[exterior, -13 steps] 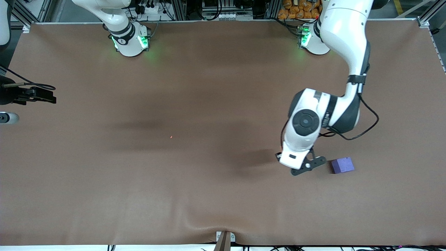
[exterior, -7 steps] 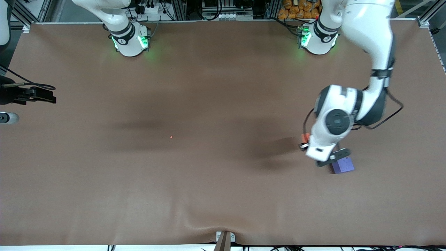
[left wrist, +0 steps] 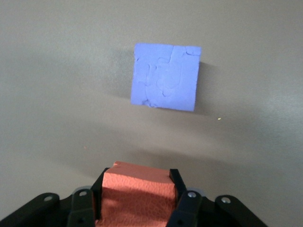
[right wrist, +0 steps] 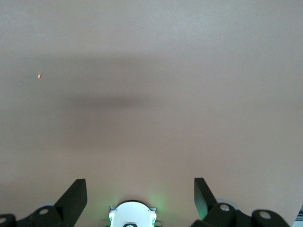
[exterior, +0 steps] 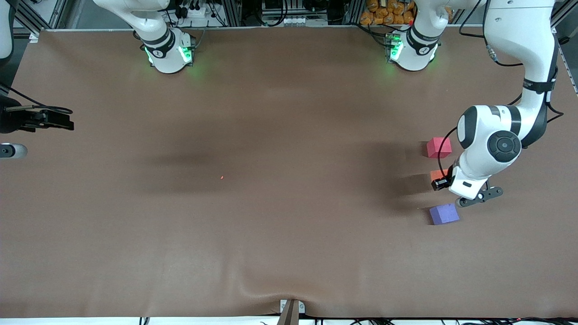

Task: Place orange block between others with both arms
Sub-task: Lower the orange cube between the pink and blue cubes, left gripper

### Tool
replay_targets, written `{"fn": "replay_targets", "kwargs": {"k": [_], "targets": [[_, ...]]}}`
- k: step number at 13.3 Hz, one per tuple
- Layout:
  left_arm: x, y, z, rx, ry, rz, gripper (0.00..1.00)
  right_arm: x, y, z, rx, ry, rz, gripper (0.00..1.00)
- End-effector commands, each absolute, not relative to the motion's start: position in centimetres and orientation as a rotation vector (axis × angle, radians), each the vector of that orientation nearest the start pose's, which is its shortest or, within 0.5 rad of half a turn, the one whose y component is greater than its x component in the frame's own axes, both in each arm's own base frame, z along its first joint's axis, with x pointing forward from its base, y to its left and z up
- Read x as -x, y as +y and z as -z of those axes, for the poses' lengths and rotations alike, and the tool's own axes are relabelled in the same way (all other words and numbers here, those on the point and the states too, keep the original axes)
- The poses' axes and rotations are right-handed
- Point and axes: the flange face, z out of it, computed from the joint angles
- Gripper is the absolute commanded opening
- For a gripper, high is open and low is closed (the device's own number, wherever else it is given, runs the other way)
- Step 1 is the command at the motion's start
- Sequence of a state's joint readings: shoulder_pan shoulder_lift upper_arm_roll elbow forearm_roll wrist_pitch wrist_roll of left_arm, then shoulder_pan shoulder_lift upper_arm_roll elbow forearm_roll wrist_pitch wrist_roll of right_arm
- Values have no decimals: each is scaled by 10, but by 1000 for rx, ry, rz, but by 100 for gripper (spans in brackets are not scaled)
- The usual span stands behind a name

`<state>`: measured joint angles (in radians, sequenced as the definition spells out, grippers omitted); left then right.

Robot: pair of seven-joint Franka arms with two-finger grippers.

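Orange and matte, the small foam-like cube (left wrist: 136, 194) sits clenched between the two black fingers (left wrist: 179, 208) of the left pincer (exterior: 445, 179), which hangs over the brown cloth-covered surface (exterior: 271, 203) toward the left arm's end. In the front view only a sliver of that orange block (exterior: 438, 174) shows beside the white wrist of the left arm (exterior: 490, 149), which reaches down from its green-lit base (exterior: 408, 49). Seen from that held block, the small matte red-pink cube (exterior: 438, 147) lies at about twelve o'clock on the surface, farther from the front camera, and the small matte purple cube (exterior: 444, 213) lies at about six o'clock, nearer to the camera; the orange block is over the stretch between them, touching neither. The left wrist view shows the purple cube (left wrist: 165, 76) resting flat on the cloth, apart from the gripped orange one. The right arm waits at the right arm's end of the surface, its black right pincer (exterior: 47, 121) at roughly nine o'clock from the table's middle; in the right wrist view its fingers (right wrist: 75, 196) stand spread wide, released, with nothing between them. A tiny orange speck (exterior: 221, 177) lies on the cloth near the middle.
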<state>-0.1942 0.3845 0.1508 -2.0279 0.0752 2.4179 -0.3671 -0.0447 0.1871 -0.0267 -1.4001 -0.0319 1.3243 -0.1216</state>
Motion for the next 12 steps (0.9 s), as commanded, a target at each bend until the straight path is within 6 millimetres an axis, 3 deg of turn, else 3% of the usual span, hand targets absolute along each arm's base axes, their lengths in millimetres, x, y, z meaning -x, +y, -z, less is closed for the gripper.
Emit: {"fn": "replay_targets", "kwargs": {"k": [1, 4, 9, 12], "targets": [[-594, -13, -264, 3032, -292, 79, 0, -576, -45, -584, 3136, -47, -416, 100], [-594, -3, -251, 3080, -289, 79, 0, -577, -44, -585, 3128, -49, -404, 100], [-596, -4, -220, 3119, -339, 112, 0, -577, -46, -589, 3130, -41, -394, 100], [-596, -3, -213, 3119, -338, 119, 0, -578, -44, -588, 3128, -49, -386, 100]]}}
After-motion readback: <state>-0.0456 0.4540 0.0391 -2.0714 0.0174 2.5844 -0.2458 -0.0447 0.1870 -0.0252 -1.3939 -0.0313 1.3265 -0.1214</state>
